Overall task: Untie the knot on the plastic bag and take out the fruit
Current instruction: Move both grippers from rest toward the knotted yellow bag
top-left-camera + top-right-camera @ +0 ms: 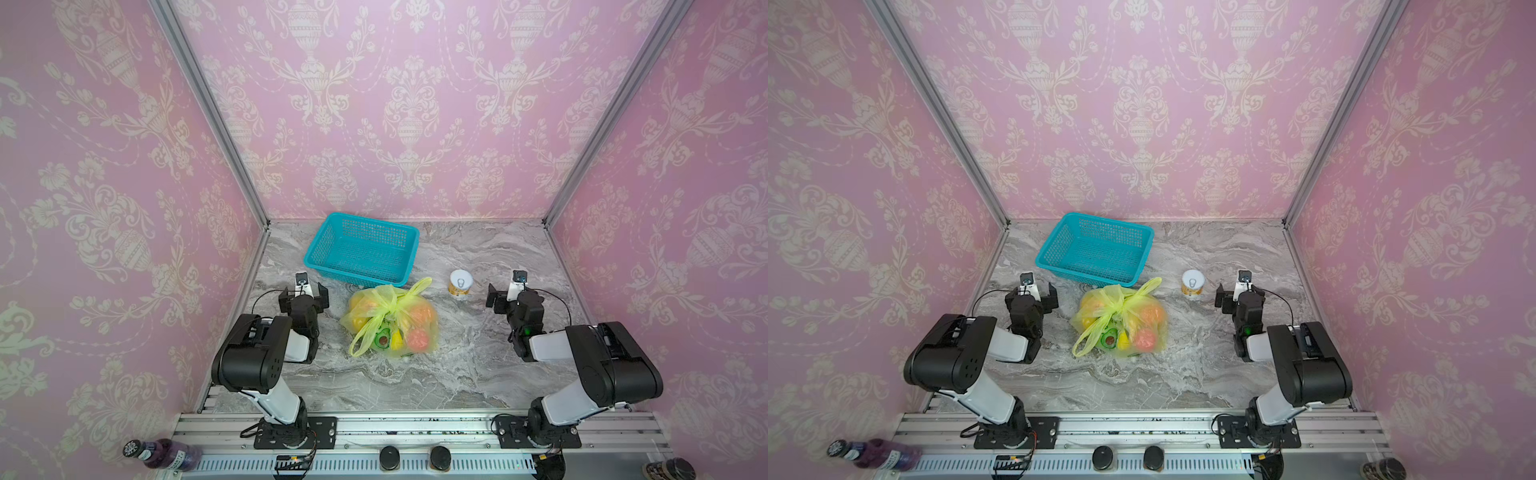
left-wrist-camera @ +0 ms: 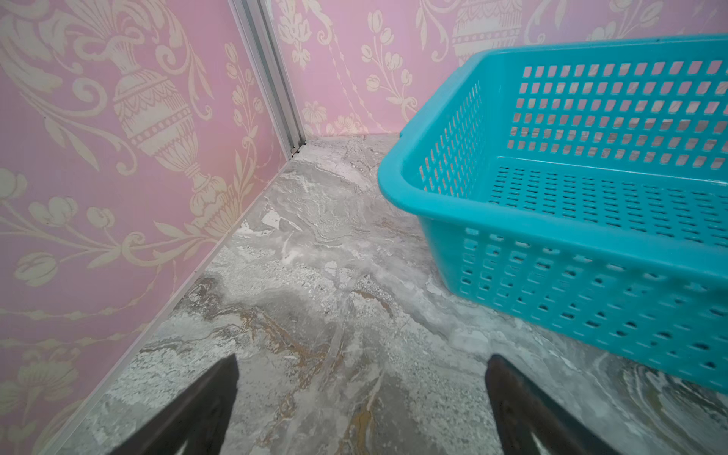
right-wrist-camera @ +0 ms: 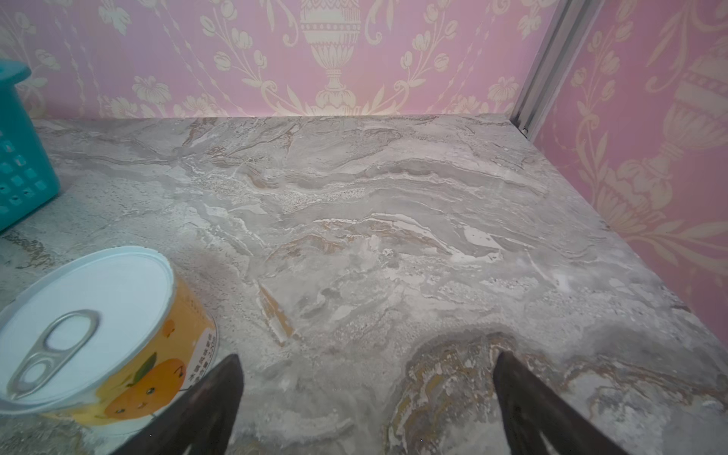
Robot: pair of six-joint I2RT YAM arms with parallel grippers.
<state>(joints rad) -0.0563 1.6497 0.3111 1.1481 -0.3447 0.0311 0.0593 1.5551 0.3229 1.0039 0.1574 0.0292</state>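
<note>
Jaws stand wide and empty on the left gripper (image 2: pixel 360 364) and the right gripper (image 3: pixel 366 360). Between them lies the plastic bag (image 1: pixel 374 322), with the knot (image 1: pixel 395 306) tied and the fruit (image 1: pixel 417 338) inside. Untying looks unstarted. Next, I judge, the 2 grippers must pinch the strap ends.

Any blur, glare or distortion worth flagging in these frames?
In both top views, corners soft, plastic bag readable, no glare. Left wrist view: basket sharp, left gripper dark and blurred. Right wrist view: can slightly soft.
</note>
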